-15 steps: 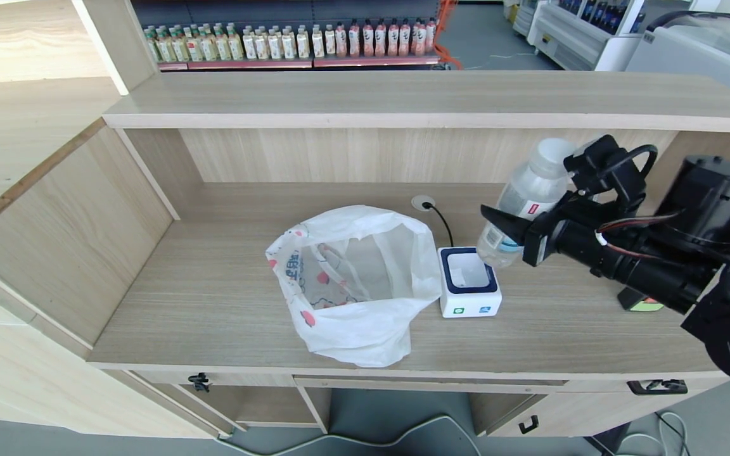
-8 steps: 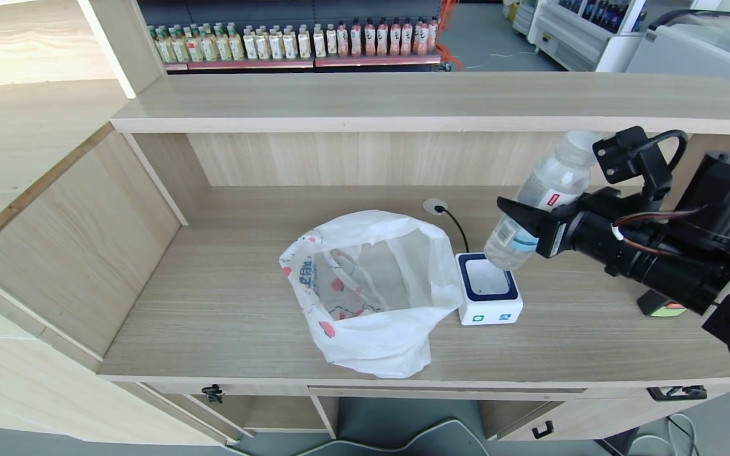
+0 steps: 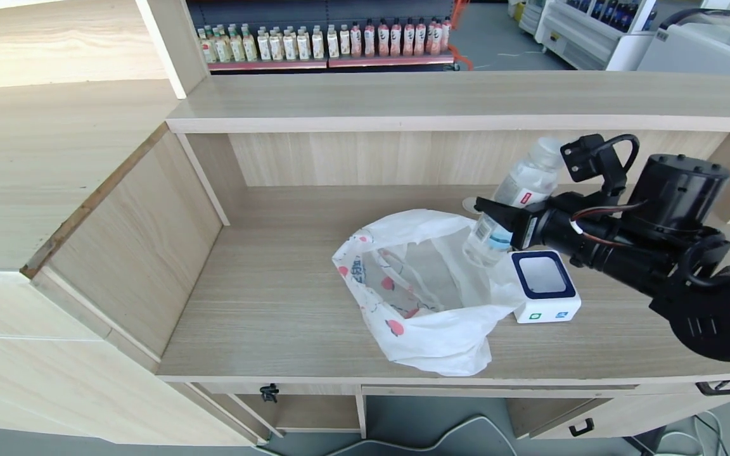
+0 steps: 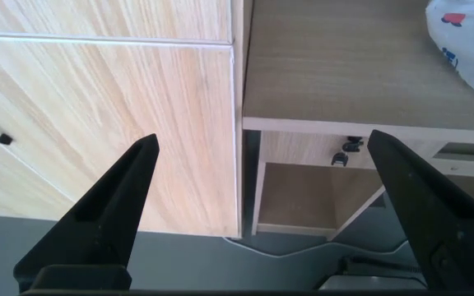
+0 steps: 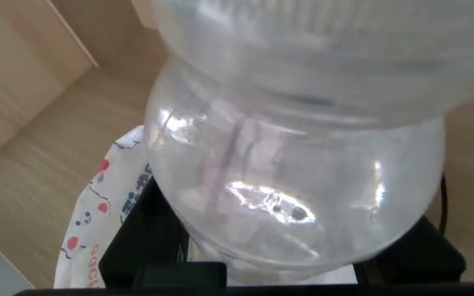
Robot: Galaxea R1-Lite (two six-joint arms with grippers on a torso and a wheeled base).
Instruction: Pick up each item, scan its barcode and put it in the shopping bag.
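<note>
Above the shopping bag's (image 3: 428,285) right rim, the right gripper (image 3: 498,218) clamps a water bottle (image 3: 520,187), tilted base-down toward the opening, probably so it can drop in. Just right of the bag sits the scanner (image 3: 545,282). Well apart from the bag, the left gripper (image 4: 262,140) hangs spread and empty. The bag's contents and the barcode are hard to make out.

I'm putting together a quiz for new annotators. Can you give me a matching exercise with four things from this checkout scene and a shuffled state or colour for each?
Things:
1. bottle
2. bag
3. scanner
4. left gripper

States:
A. white with a dark blue rim
B. open and empty, low by the cabinet
C. clear, held tilted above the counter
D. lying on the counter, mouth open

Pairs: 1-C; 2-D; 3-A; 4-B
</note>
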